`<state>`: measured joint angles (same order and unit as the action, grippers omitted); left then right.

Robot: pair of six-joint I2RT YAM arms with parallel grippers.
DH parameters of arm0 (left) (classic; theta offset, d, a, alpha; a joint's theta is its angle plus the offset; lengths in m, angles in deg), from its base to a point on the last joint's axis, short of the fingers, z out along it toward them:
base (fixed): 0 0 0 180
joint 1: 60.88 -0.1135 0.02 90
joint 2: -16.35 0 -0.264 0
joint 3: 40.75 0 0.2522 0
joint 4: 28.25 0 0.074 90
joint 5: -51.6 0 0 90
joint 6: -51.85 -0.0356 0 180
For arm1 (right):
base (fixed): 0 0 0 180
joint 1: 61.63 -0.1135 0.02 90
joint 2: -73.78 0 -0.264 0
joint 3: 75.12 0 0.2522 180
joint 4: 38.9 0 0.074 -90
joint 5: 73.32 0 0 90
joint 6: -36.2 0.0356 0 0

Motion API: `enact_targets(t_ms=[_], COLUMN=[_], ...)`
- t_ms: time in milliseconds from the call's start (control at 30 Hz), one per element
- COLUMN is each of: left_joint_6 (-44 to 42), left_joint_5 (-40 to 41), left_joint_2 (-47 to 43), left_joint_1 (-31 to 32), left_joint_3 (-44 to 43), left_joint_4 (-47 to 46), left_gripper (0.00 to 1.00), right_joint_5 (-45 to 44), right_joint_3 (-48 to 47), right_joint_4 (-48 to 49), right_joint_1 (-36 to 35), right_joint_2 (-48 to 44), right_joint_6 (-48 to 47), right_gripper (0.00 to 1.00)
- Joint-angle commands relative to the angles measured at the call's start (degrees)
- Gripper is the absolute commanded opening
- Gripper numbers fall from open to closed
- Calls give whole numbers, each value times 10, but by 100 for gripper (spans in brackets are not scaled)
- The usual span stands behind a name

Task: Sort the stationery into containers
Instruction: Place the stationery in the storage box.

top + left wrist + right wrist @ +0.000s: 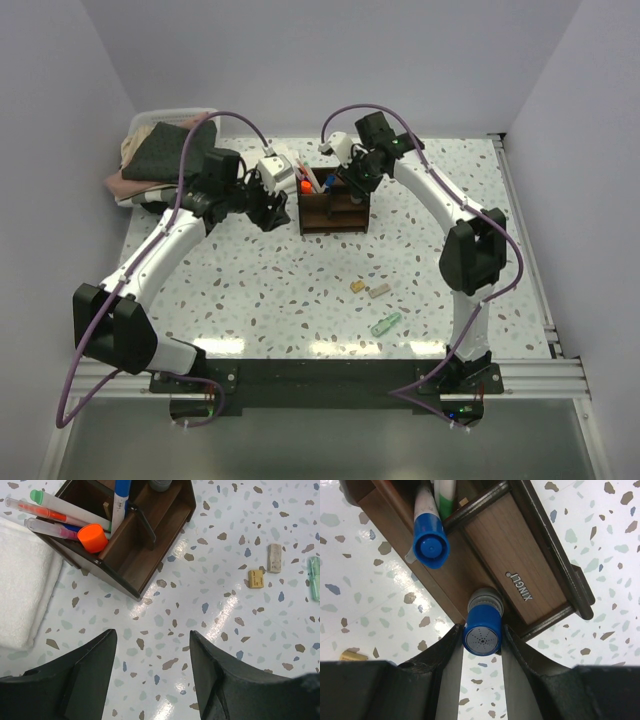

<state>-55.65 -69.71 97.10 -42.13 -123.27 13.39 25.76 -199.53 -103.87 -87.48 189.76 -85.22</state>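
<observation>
Mia: Speckled white table (250,290), lilac walls. Organiser (333,208) sits mid-table near the far edge. Where are the arms?

Tom: Both at it. Left gripper (152,636) hangs just off its left side, jaws apart, nothing between them, bare tabletop below.

Mia: Right?

Tom: Right gripper (482,629) is clamped on a blue-and-grey glue stick, blue end toward the wrist camera, at the organiser's far-right corner. Can't tell whether its lower end is inside a compartment.

Mia: What's already in?

Tom: Left section holds an orange-capped highlighter (92,537), a red pen (45,511) and a green-capped white pen (70,507). A blue-capped marker (431,542) leans beside them.

Mia: Loose?

Tom: Three, right of centre toward the near edge. Tan bit (255,578) and pale bit (274,557) lie just beside each other. Green bit (314,577) is nearer the edge, apart from both.

Mia: Else?

Tom: White bin (175,112) of folded cloths (165,150) at the far-left corner. White towel (22,585) just beside the organiser's pen end.
</observation>
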Motion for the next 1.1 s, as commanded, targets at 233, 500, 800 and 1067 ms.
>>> enact_targets(t_ms=[233, 500, 800, 1067], left_joint_6=[11, 10, 16, 62], left_joint_5=[-16, 40, 274, 265], left_joint_2=[2, -5, -24, -36], left_joint_1=[-5, -5, -16, -65], left_joint_3=[0, -6, 10, 35], left_joint_4=[-27, -29, -44, -52], left_gripper=[70, 71, 83, 87], right_joint_5=[-31, -33, -22, 135], right_joint_3=[-29, -26, 122, 413], right_joint_4=[30, 35, 38, 35], right_joint_1=[-2, -2, -1, -1], right_joint_2=[-3, -47, -211, -399], right_joint_6=[20, 30, 42, -47], right_gripper=[55, 60, 61, 60])
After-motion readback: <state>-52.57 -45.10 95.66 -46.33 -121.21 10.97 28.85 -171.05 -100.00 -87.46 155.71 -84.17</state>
